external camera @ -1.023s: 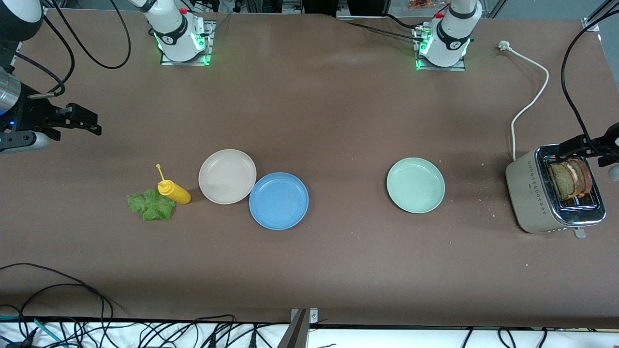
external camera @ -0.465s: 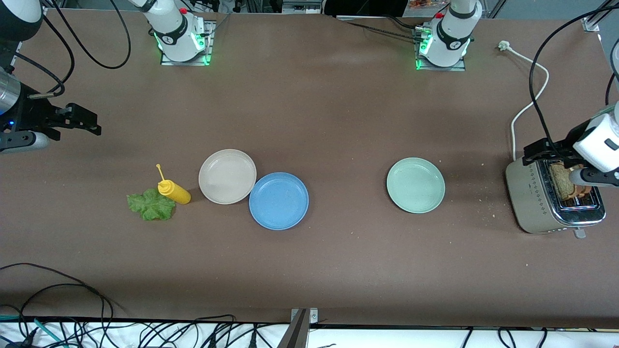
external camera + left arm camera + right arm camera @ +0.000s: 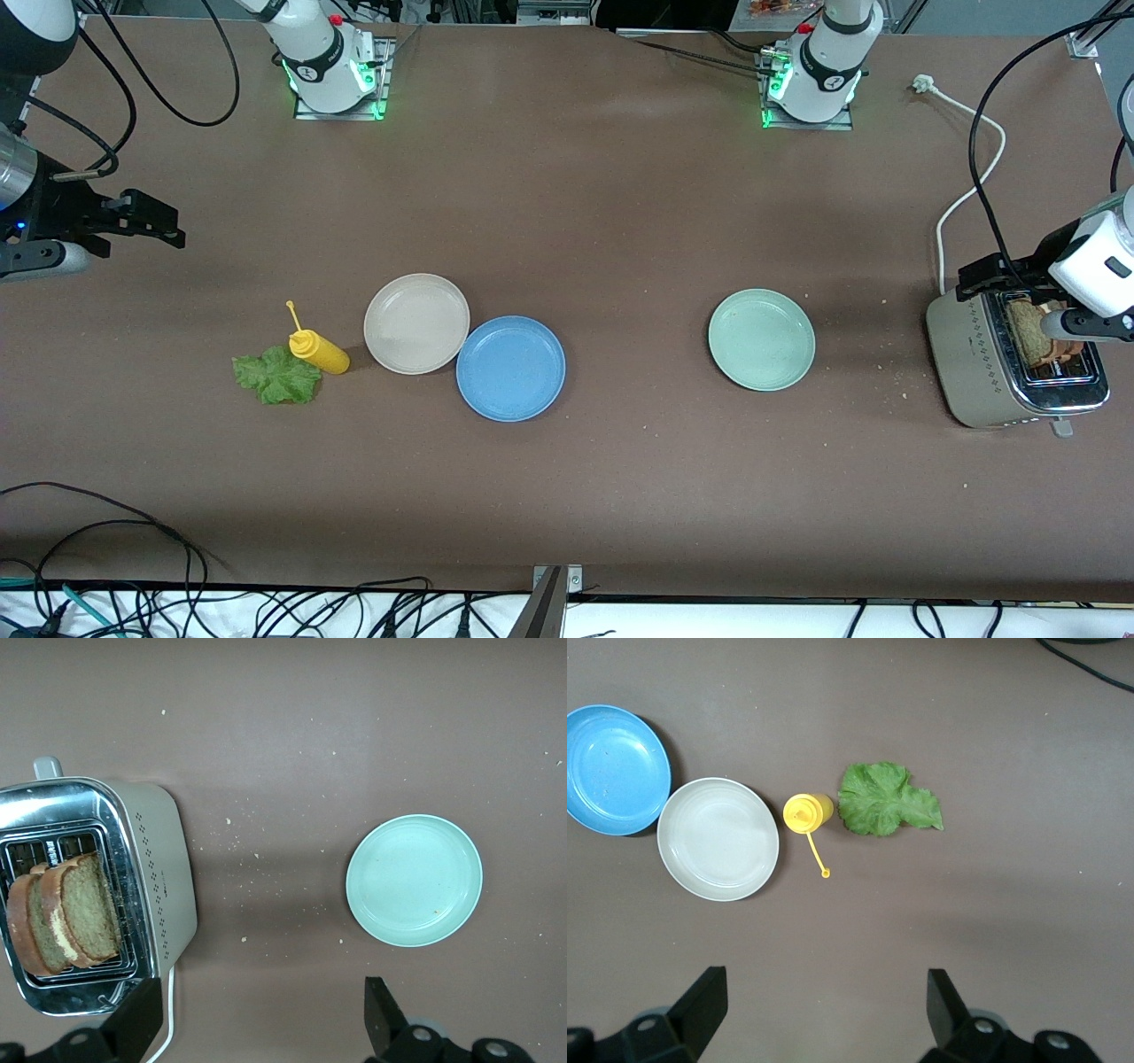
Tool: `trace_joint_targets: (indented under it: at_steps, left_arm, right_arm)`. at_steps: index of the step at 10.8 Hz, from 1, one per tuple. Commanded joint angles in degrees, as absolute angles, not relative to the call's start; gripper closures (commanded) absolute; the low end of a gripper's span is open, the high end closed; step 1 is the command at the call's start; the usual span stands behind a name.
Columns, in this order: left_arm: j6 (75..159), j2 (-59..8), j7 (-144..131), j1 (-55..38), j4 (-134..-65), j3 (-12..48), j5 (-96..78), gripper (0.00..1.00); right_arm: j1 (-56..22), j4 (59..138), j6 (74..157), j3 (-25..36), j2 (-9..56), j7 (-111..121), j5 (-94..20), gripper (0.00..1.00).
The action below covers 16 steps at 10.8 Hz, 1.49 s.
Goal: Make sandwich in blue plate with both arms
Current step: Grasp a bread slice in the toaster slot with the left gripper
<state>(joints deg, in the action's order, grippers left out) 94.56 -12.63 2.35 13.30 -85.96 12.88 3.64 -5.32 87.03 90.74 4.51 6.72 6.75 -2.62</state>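
Brown desk (image 3: 620, 221): left gripper (image 3: 1019, 282) hangs released over the toaster's (image 3: 983, 359) bread slices (image 3: 62, 921); right gripper (image 3: 151, 221) waits released, blue plate (image 3: 510, 368) well apart.

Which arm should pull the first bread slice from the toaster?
Left, likely. The left gripper is open right over the toaster and its bread slices; the right gripper waits near the lettuce leaf.

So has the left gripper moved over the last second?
Yes. The left gripper, open, has come in from the table's edge and now hangs over the toaster and its bread slices, closer to the green plate than before.
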Motion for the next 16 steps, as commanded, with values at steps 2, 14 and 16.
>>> trace_joint_targets:
  at_steps: [2, 14, 16]
  left_arm:
    - [94.6, -11.9, 2.5, 13.5, -87.0, 13.1, 4.7, 0.00]
    - [101.9, -19.6, 7.6, 20.0, -86.0, 12.1, 9.7, 0.00]
    - [104.7, -23.1, 7.8, 22.2, -84.8, 12.1, 10.1, 0.00]
  right_arm:
    - [-5.2, 86.2, 90.4, 4.6, 6.7, 7.1, -3.2, 0.00]
    - [-5.2, 86.2, 90.4, 4.6, 6.7, 7.1, -3.2, 0.00]
    - [-5.2, 86.2, 90.4, 4.6, 6.7, 7.1, -3.2, 0.00]
